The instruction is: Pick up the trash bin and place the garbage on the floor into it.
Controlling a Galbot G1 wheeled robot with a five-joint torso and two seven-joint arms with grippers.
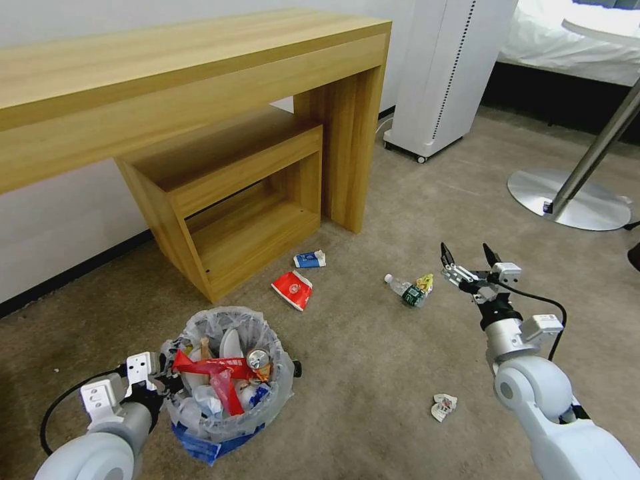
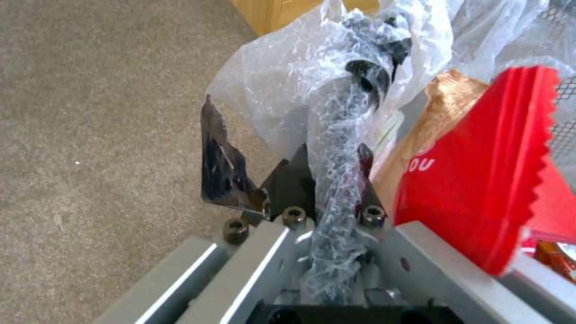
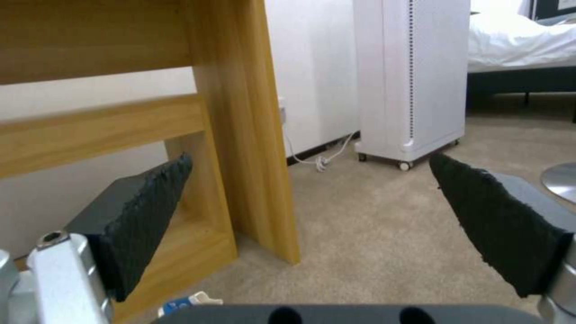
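The trash bin (image 1: 227, 373), lined with crinkly clear plastic and full of litter, is at the lower left. My left gripper (image 1: 168, 379) is shut on its bag-covered rim (image 2: 339, 135), beside a red wrapper (image 2: 480, 171) inside the bin. On the beige floor (image 1: 373, 373) lie a blue-white carton (image 1: 310, 259), a red cup (image 1: 292, 289), a clear bottle (image 1: 405, 291) and a crumpled tissue (image 1: 443, 407). My right gripper (image 1: 470, 257) hangs open just right of the bottle, with its pads (image 3: 144, 216) wide apart and the carton (image 3: 186, 303) low in its view.
A wooden desk (image 1: 200, 67) with a lower shelf unit (image 1: 233, 200) stands behind the bin and litter. A white appliance on wheels (image 1: 447, 73) is at the back, and a round metal table base (image 1: 567, 200) and a bed (image 1: 573, 40) are at the right.
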